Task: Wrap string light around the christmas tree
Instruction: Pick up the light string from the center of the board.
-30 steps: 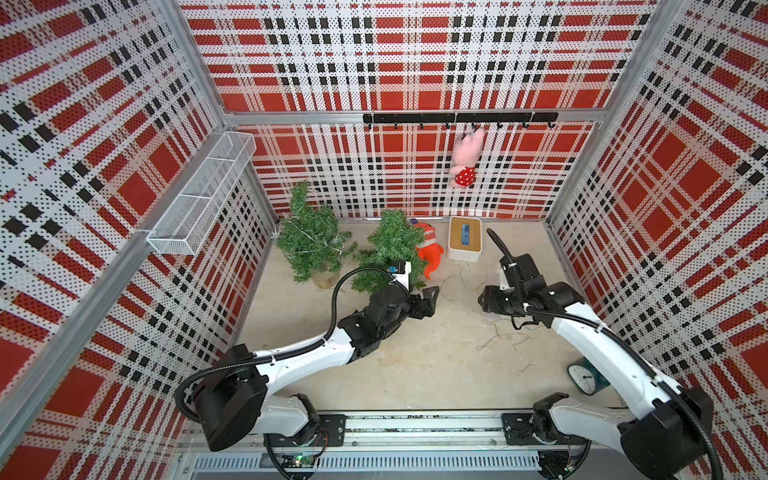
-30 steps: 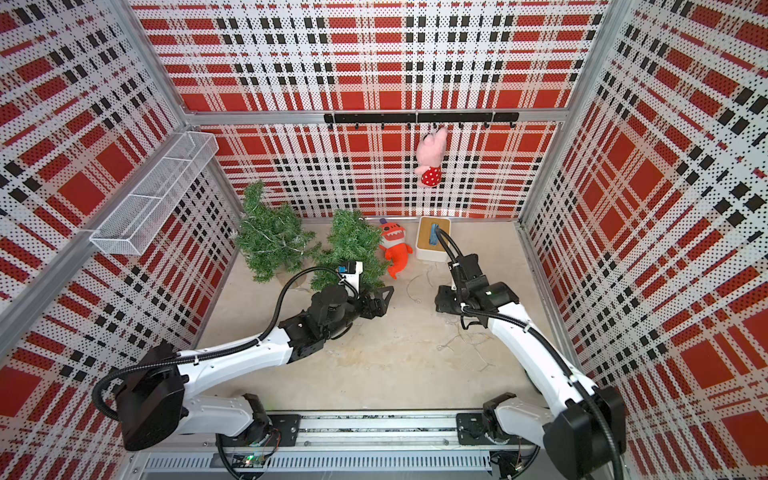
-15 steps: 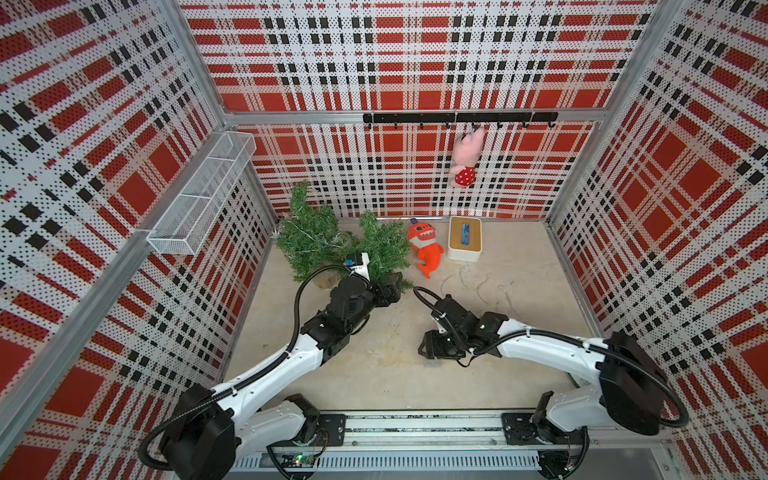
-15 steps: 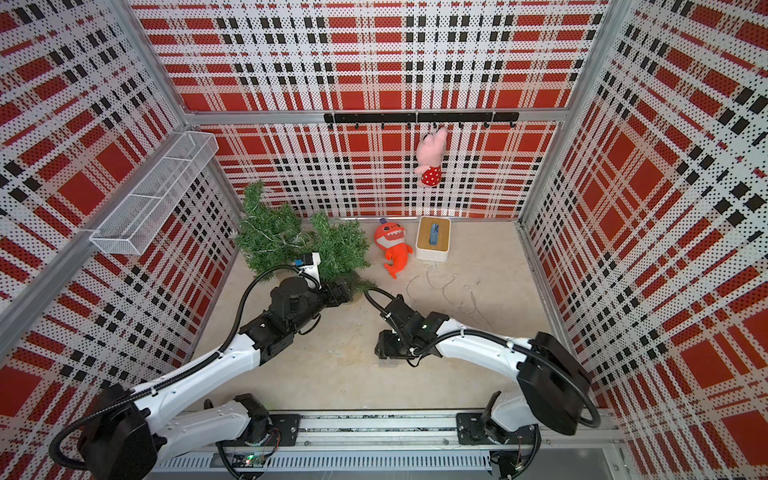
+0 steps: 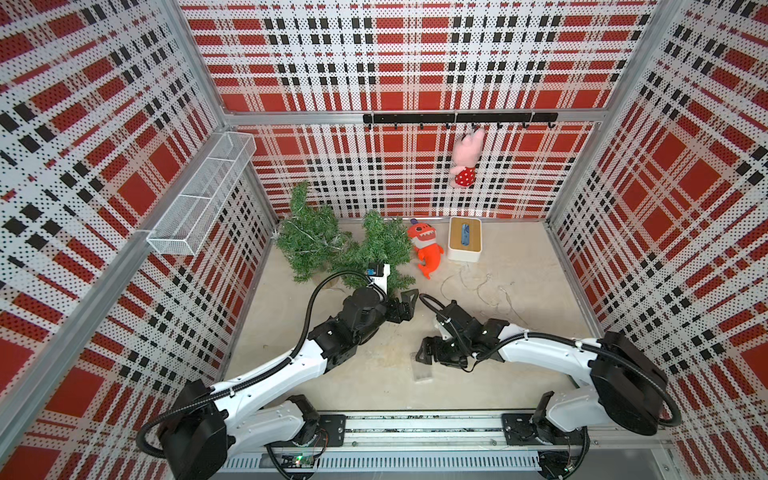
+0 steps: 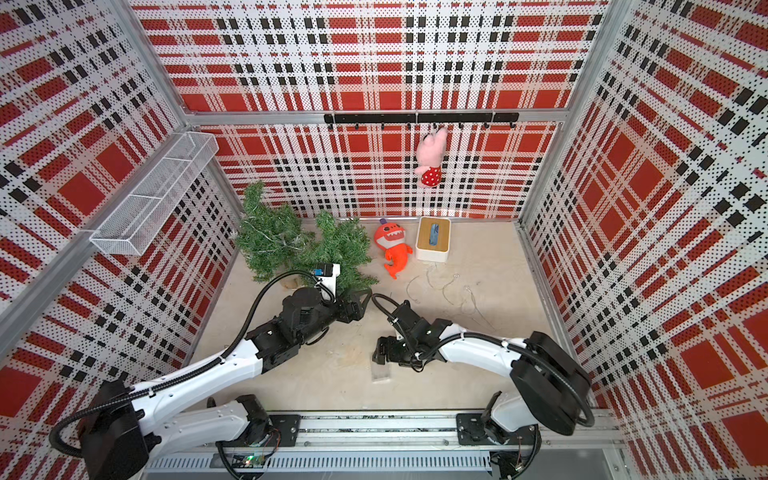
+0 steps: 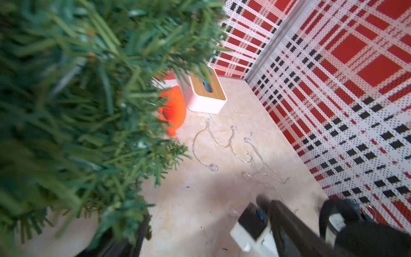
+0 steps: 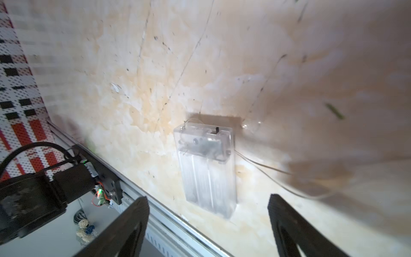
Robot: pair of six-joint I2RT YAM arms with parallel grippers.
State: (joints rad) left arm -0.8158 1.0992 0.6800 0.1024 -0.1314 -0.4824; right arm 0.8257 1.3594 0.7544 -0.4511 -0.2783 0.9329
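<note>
Right claw (image 5: 427, 352) just opened, freeing the battery box (image 8: 206, 164) onto the surface (image 5: 365, 386). Left claw (image 5: 405, 305) is open too, so nothing holds the string (image 7: 231, 146).

No words or numbers can be read anywhere here. The small blue sticker (image 5: 375, 270) on the white camera block (image 5: 383, 279) is too tiny to make out, and the clear battery box (image 8: 206, 164) shows no letters.

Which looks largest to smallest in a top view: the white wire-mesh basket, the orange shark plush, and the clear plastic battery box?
1. white wire-mesh basket
2. orange shark plush
3. clear plastic battery box
</note>
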